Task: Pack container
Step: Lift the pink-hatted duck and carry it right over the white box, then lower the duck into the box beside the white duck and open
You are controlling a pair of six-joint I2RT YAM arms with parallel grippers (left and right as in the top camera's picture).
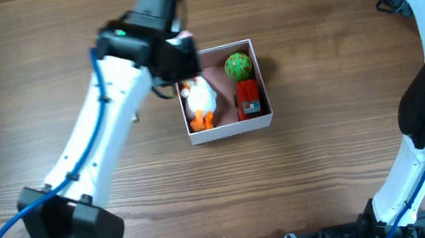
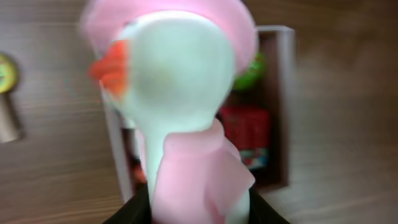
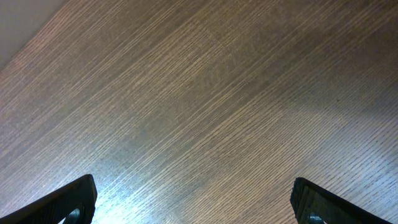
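Container (image 1: pixel 231 129): square, shallow, lidless, thin white walls, dusty-pink inside; mid-table, directly under L gripper (image 1: pixel 186 71), which pinches white duck toy (image 2: pixel 177 81) (pink hat, scarf) over box's left half. Right half: green ball (image 1: pixel 239 66), red block (image 1: pixel 249 98). R gripper (image 3: pixel 193 199) spread wide, well apart, over bare table (image 3: pixel 199 93).

Overhead, we can't tell how the left gripper (image 1: pixel 182 59) jaws stand. Its body covers the container (image 1: pixel 232 131) corner at 11 o'clock & the duck toy (image 1: pixel 202 103) head. Left wrist: duck blurred, fills frame, hides most of container. Yellowish obj (image 2: pixel 6 74) at 9 o'clock is cut off, unidentifiable. Right gripper (image 3: pixel 193 204): fingertips (image 3: pixel 71 202) cropped at 6 o'clock edge.
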